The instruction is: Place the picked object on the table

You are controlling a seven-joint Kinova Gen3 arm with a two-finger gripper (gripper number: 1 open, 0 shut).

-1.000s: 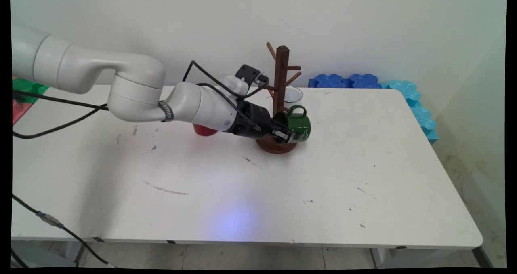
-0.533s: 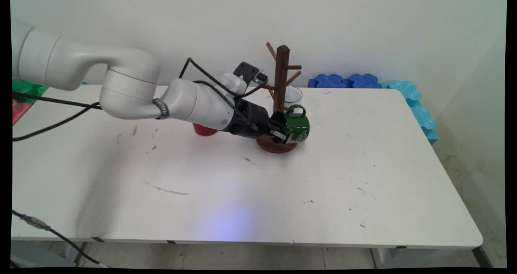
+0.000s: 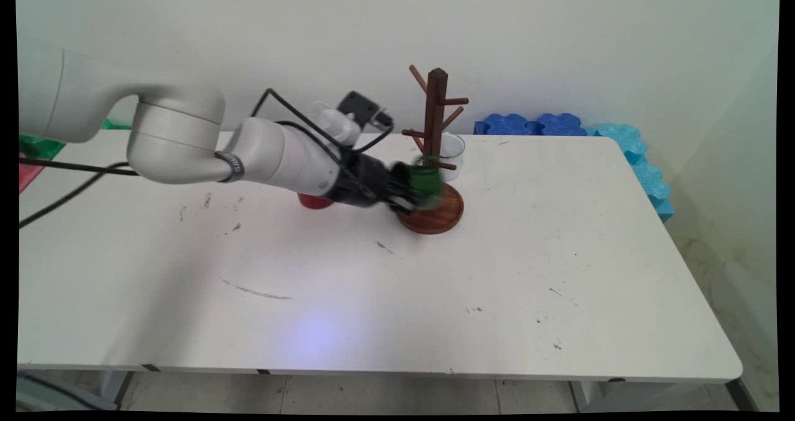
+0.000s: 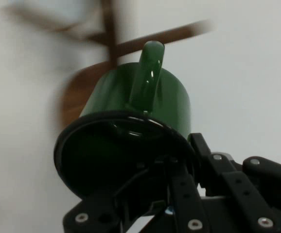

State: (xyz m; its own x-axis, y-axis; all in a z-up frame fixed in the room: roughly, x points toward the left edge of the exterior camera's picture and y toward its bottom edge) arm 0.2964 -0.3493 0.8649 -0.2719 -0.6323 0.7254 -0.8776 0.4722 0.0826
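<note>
1. While the green mug (image 3: 425,182) is carried on its side just left of the wooden mug tree (image 3: 435,123), it is seen clamped by the gripper (image 3: 407,192): in the hand view one finger lies inside the mouth, and the wall near the rim (image 4: 126,127) is pinched against the other, handle (image 4: 148,73) pointing up.
2. The mug is held off the table, above the left edge of the tree's round base (image 3: 442,213) and close to the lowest pegs (image 3: 435,162).
3. Risk: a peg could be struck by the mug body or handle. A knock from the side is judged enough to tip or shove the tree, since it only stands on its base.
4. Risk: a pinch on one smooth, glazed wall is judged weak against twisting. A bump could rotate the mug in the grip or let it slip.
5. Risk: a white mug (image 3: 452,151) stands just behind the tree, and a red cup (image 3: 313,200) lies partly hidden under the forearm. Either could be toppled by a displaced tree or a low sweep of the arm.
6. Both views are blurred around the mug, so exact clearance to the pegs cannot be told.
</note>
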